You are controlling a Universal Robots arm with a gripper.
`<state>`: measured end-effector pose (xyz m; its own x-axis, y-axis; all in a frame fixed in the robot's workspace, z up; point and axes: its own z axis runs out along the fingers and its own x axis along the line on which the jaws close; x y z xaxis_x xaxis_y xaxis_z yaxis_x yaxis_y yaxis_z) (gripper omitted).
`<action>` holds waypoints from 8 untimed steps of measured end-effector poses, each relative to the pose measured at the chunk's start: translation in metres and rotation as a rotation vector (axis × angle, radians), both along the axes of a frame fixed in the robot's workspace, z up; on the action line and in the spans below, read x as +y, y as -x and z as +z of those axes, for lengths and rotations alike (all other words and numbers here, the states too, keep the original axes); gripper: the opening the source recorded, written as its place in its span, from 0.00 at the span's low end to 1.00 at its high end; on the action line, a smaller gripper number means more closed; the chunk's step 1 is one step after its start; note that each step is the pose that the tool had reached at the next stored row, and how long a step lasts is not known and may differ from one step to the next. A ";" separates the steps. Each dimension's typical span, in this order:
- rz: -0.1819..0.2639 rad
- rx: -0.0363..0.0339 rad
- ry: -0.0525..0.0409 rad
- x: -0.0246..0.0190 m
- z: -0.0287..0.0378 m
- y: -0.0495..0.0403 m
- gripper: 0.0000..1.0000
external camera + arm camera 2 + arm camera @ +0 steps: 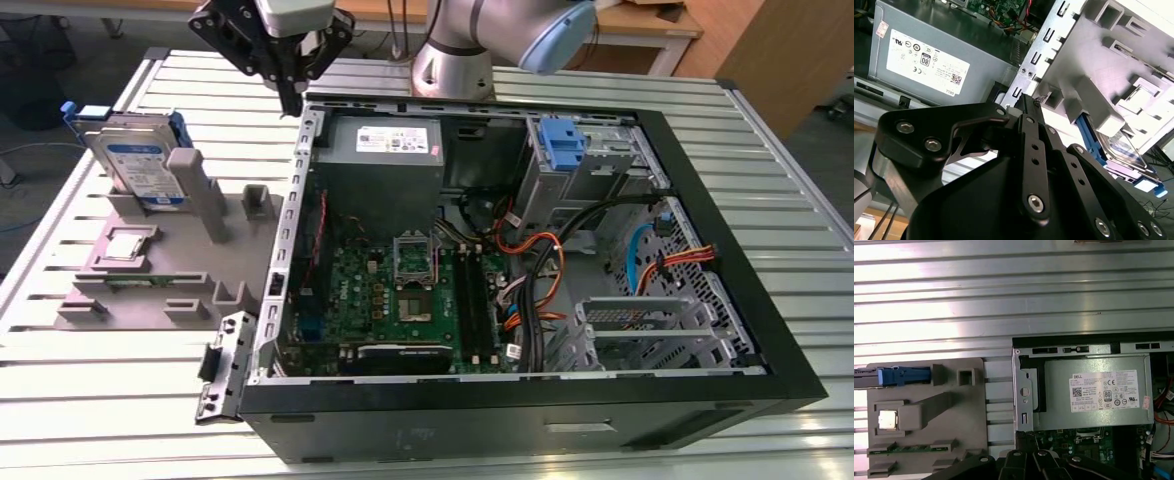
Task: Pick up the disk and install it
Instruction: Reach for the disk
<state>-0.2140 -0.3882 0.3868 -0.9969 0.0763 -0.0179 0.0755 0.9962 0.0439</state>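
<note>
The disk (140,160) stands on edge in a grey fixture (174,290) at the exterior view's left, a silver drive with a white-and-blue label and blue side rails. The first wrist view shows it edge-on as a blue rail (899,376), and its blue rail and silver face (1124,155) show in the second wrist view. My gripper (291,105) hangs above the table's back, between the fixture and the computer case's rear corner, to the right of the disk and apart from it. Its black fingers (1024,107) meet at the tips with nothing between them.
The open computer case (787,330) lies on the slatted metal table (787,130), with a grey power-supply box (387,145), motherboard (400,290), cables and a drive bay with a blue latch (567,145). A small square CPU chip (124,245) rests in the fixture.
</note>
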 end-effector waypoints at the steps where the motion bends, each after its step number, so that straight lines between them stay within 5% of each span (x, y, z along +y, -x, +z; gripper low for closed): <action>1: 0.000 0.0000 0.0000 0.0000 0.0000 0.0003 0.10; 8: 0.000 0.0006 0.0000 0.0000 -0.0002 0.0022 0.10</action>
